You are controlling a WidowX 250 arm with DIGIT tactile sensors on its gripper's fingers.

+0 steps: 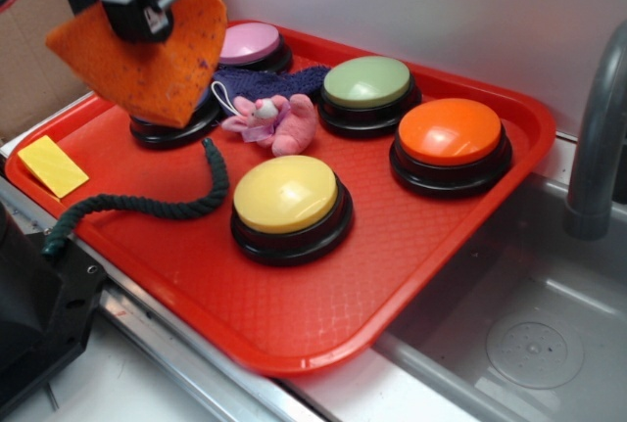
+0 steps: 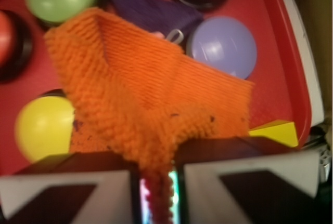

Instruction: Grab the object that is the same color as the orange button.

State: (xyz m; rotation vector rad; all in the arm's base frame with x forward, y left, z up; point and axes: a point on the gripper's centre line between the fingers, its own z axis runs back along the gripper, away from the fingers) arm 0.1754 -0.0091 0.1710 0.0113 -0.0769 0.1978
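Note:
My gripper (image 1: 147, 25) is shut on the orange knitted cloth pad (image 1: 157, 55) and holds it in the air above the back left of the red tray (image 1: 323, 295). In the wrist view the cloth (image 2: 151, 99) hangs folded from between my two fingers, pinched at my gripper (image 2: 156, 182). The orange button (image 1: 451, 133), a glossy orange dome on a black base, sits at the right of the tray, apart from my gripper. Only its edge shows in the wrist view (image 2: 5, 34).
On the tray: a yellow button (image 1: 289, 197), a green button (image 1: 367, 84), a pink button (image 1: 250, 42), a black-based button (image 1: 176, 128) under the cloth, a pink plush toy (image 1: 274, 120), a purple cloth (image 1: 284, 79), a dark rope (image 1: 147, 202) and a yellow flat rectangle (image 1: 51, 165). A grey faucet (image 1: 598, 128) and a sink stand at the right.

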